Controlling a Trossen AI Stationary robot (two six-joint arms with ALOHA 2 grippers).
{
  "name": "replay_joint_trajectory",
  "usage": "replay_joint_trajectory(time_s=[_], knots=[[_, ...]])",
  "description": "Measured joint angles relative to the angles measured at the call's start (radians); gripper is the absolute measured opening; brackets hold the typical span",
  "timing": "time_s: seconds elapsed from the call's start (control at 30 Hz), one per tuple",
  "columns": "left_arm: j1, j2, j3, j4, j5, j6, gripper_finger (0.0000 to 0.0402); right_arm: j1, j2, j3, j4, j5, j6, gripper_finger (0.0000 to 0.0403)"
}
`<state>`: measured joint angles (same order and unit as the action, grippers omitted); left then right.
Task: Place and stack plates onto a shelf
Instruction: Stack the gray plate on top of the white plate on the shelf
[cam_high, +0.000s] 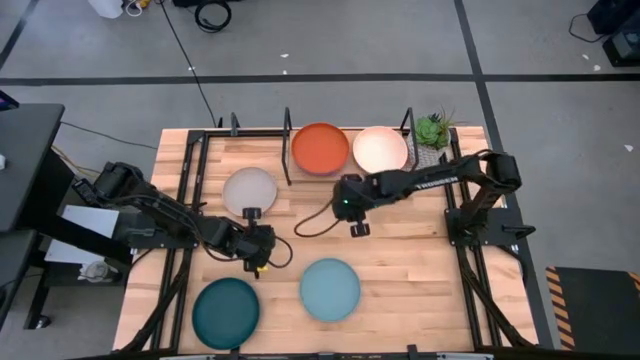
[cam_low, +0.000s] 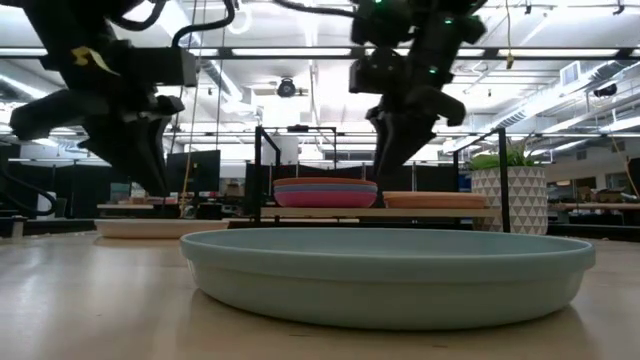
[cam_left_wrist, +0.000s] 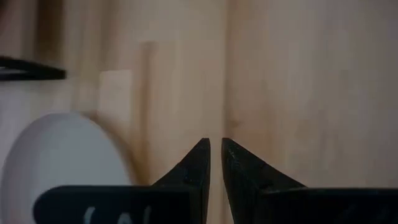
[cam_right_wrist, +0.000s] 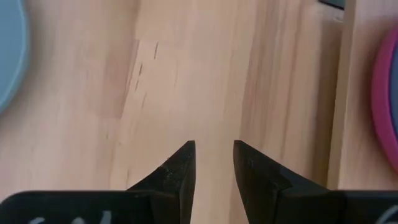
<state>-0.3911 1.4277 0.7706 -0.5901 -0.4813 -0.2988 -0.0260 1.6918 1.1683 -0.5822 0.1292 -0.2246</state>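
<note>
The shelf (cam_high: 345, 168) runs along the far edge of the surface (cam_high: 400, 270), its black posts (cam_high: 288, 130) upright. On its left half sits a stack topped by the orange plate (cam_high: 320, 148); the low view shows a magenta plate (cam_low: 325, 197) lower in that stack. The peach plate (cam_high: 380, 149) lies on the shelf's right half, just beside the orange one.

Three plates lie off the shelf. The grey-white plate (cam_high: 249, 190) is left of centre, in front of the shelf. The dark teal plate (cam_high: 226, 312) lies near the front left corner, and the light teal plate (cam_high: 330, 289) near the front edge at the middle.

The left gripper (cam_high: 252, 214) hovers at the grey-white plate's near rim, fingers nearly together with a thin gap, holding nothing. The right gripper (cam_high: 358, 230) hangs over bare wood in front of the shelf, fingers apart and empty.

A potted plant (cam_high: 433, 130) stands at the far right corner.
</note>
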Motion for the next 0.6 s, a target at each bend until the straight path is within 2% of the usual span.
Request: replay_joint_trajectory(time_s=[0.2,0.33,0.47,0.6], knots=[[0.146,-0.091,-0.066,-0.011,-0.002,0.040,0.0048,0.067,-0.100,-0.132,0.154,0.012,0.091,0.0114],[0.282,-0.099,-0.127,0.030,0.053,0.064,0.0055,0.121,-0.156,-0.214,0.251,0.018,0.117,0.0114],[0.392,-0.098,-0.156,0.141,0.188,0.134,0.0089,0.163,-0.195,-0.265,0.300,0.074,0.144,0.0113],[0.476,-0.099,-0.156,0.147,0.211,0.197,0.0139,0.187,-0.211,-0.284,0.318,0.113,0.169,0.0113]])
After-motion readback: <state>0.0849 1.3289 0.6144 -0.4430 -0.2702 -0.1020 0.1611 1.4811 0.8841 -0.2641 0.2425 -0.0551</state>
